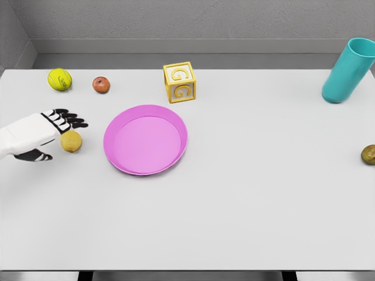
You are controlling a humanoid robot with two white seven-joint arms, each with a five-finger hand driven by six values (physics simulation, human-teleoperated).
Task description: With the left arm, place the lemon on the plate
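The yellow lemon [71, 141] lies on the white table, a short way left of the pink plate [173, 120]. My left hand [57, 136] comes in from the left edge and sits right against the lemon's left side. Its black fingers [69, 119] stretch out over the top of the lemon and its thumb [36, 156] points below it; they are spread and not closed around the fruit. The plate holds nothing. The right arm is out of view.
A yellow-green tennis ball [60, 79] and a small red apple [101, 85] sit behind the hand. A yellow letter block [179, 82] stands behind the plate. A teal cup [348, 71] is at the back right, a brownish fruit [369, 154] at the right edge.
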